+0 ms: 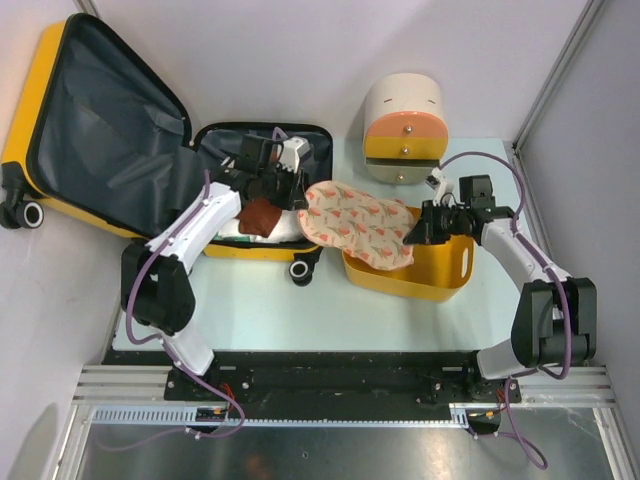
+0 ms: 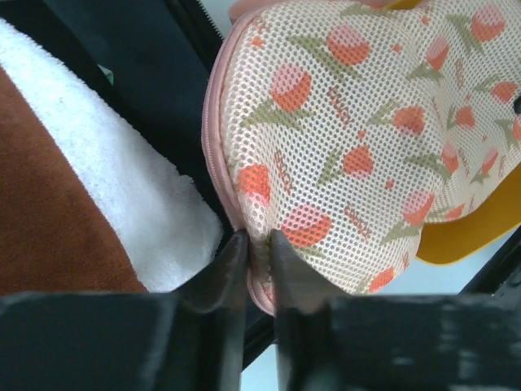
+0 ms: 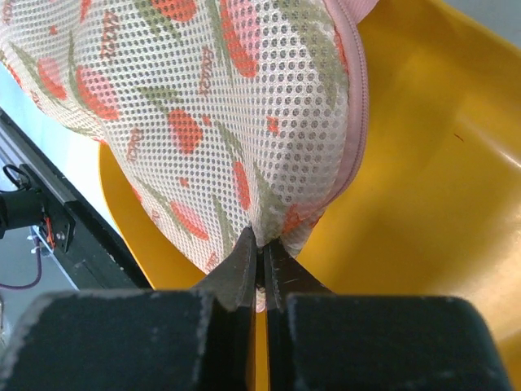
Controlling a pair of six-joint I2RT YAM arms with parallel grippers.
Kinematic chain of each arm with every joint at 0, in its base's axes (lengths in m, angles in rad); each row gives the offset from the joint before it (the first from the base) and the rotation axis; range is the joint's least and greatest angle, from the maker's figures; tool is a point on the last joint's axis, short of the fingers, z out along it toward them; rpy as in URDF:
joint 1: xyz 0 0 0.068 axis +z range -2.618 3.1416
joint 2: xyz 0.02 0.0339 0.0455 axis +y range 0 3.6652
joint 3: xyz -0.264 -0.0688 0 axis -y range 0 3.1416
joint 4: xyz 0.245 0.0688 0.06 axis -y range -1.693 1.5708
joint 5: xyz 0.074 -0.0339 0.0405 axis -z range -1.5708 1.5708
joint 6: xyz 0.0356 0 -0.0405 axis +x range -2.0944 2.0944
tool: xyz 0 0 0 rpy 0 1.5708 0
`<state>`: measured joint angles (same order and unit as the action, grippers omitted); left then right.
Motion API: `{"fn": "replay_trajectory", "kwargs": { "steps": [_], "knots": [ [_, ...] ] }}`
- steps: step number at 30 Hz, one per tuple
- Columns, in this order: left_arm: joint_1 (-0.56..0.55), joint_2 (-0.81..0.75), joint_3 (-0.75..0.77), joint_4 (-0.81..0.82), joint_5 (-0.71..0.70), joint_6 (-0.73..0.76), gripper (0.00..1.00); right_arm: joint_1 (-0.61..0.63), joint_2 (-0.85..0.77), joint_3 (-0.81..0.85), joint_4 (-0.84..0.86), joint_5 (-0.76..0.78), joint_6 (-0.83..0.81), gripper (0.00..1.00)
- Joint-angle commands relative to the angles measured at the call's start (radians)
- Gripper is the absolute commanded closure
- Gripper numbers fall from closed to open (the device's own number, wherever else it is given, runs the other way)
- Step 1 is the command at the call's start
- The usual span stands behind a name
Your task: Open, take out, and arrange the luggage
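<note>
So the luggage (image 1: pixel 100 130) lies open at ten o'clock. My left claw (image 2: pixel 254 248) is pinched nearly closed on the mesh pouch (image 2: pixel 366 122), its pink rim I think. My right claw (image 3: pixel 262 254) clamps tight on its three o'clock end, over the yellow bin (image 3: pixel 440 204).

Two robot arms are reaching in from the near edge: the left arm (image 1: pixel 190 235) and the right arm (image 1: pixel 515 250). One yellow suitcase (image 1: pixel 110 130) is lying open at far left, holding one brown-and-white soft item (image 1: pixel 262 215). One flowered mesh pouch (image 1: pixel 355 222) is hanging mid-scene. One yellow bin (image 1: pixel 440 270) and one drawer cabinet (image 1: pixel 403 130) are sitting at right.
</note>
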<state>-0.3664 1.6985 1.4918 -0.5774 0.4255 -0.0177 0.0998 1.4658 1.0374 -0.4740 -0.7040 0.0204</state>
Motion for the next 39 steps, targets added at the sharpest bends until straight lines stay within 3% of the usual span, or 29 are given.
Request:
{"fn": "replay_trajectory", "kwargs": {
  "steps": [1, 3, 7, 15, 23, 29, 31, 33, 34, 35, 36, 37, 39],
  "knots": [
    [-0.043, -0.056, 0.025, 0.011, 0.075, -0.016, 0.9, -0.028, -0.065, 0.061, -0.078, 0.018, -0.057, 1.0],
    [-0.069, -0.091, 0.024, 0.01, 0.062, -0.016, 1.0, -0.066, -0.084, 0.123, -0.193, 0.032, -0.082, 1.0],
    [-0.135, -0.115, 0.025, 0.011, 0.035, -0.014, 1.0, -0.146, -0.148, 0.174, -0.336, 0.069, -0.166, 1.0],
    [-0.298, -0.044, 0.091, 0.013, -0.039, -0.001, 1.0, -0.155, -0.206, 0.21, -0.531, 0.264, -0.264, 1.0],
    [-0.413, 0.128, 0.171, 0.025, -0.137, 0.037, 1.0, -0.14, -0.151, 0.144, -0.45, 0.451, -0.28, 1.0],
    [-0.428, 0.23, 0.171, 0.034, -0.241, 0.056, 1.0, -0.058, -0.058, 0.076, -0.319, 0.524, -0.286, 1.0],
    [-0.427, 0.245, 0.174, 0.033, -0.246, 0.064, 0.98, -0.028, -0.016, 0.055, -0.278, 0.532, -0.268, 0.87],
    [-0.421, 0.242, 0.174, 0.033, -0.229, 0.073, 0.81, -0.009, 0.017, 0.053, -0.238, 0.554, -0.251, 0.76],
    [-0.413, 0.23, 0.174, 0.033, -0.216, 0.088, 0.73, 0.0, 0.036, 0.055, -0.226, 0.558, -0.243, 0.64],
    [-0.408, 0.219, 0.177, 0.033, -0.208, 0.096, 0.56, 0.003, 0.041, 0.056, -0.207, 0.566, -0.237, 0.55],
    [-0.404, 0.204, 0.176, 0.033, -0.206, 0.099, 0.47, 0.005, 0.039, 0.055, -0.203, 0.569, -0.235, 0.47],
    [-0.392, 0.173, 0.174, 0.031, -0.189, 0.107, 0.39, 0.006, 0.03, 0.062, -0.204, 0.568, -0.235, 0.36],
    [-0.375, 0.126, 0.173, 0.025, -0.148, 0.114, 0.28, 0.011, 0.013, 0.081, -0.228, 0.555, -0.25, 0.28]
  ]
}}
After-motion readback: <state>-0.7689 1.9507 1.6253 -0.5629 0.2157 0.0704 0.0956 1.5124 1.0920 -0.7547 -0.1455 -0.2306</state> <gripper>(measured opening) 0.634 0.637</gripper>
